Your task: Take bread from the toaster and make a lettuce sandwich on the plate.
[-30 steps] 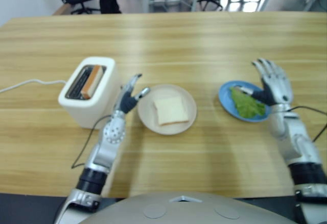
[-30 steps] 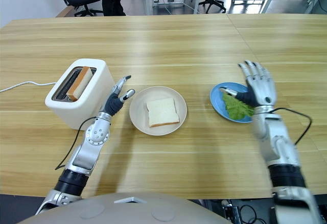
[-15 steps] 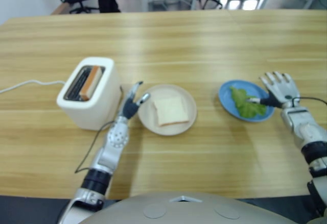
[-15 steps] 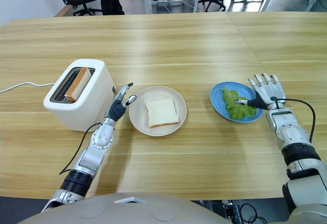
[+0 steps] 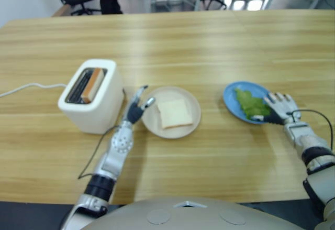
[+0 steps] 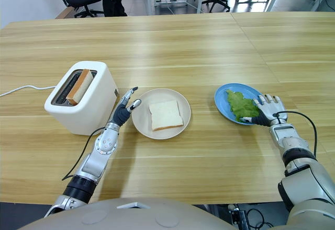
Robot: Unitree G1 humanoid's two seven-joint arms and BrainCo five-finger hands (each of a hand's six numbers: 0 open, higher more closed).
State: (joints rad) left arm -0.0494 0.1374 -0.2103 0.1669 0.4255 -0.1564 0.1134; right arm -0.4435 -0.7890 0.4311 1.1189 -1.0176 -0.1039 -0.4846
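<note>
One slice of bread [image 6: 166, 115] is lying flat in the middle of the cream plate [image 6: 141, 121]. It is nearly square, with its slightly longer sides running from about 6 to 12 o'clock, turned a touch toward 11. A second slice [image 6: 79, 86] is standing on edge in one slot of the toaster [image 6: 84, 112], its crust edge poking above the top. Its long axis is following the slot, from about 7 to 1 o'clock, and the toaster's own body is running the same way.

The toaster is sitting at 9 o'clock from the cream plate, near it but apart. A white cable [image 6: 21, 90] is trailing off from it toward 9 o'clock across the surface [image 6: 172, 46].

The left hand [image 6: 124, 110] is hovering between toaster and plate, open and holding nothing, its fingers stretched toward 1 o'clock. The right eye view is showing the fingertips just beside the plate's rim; they are not touching it.

At 3 o'clock from the cream plate, well apart, a blue plate [image 6: 220, 103] is carrying a leaf of lettuce [image 6: 238, 104], whose length is running from about 11 to 5 o'clock. The right hand [image 5: 279, 107] is resting at the blue plate's 4 o'clock edge, against the near end of the leaf. It has not closed on the lettuce.
</note>
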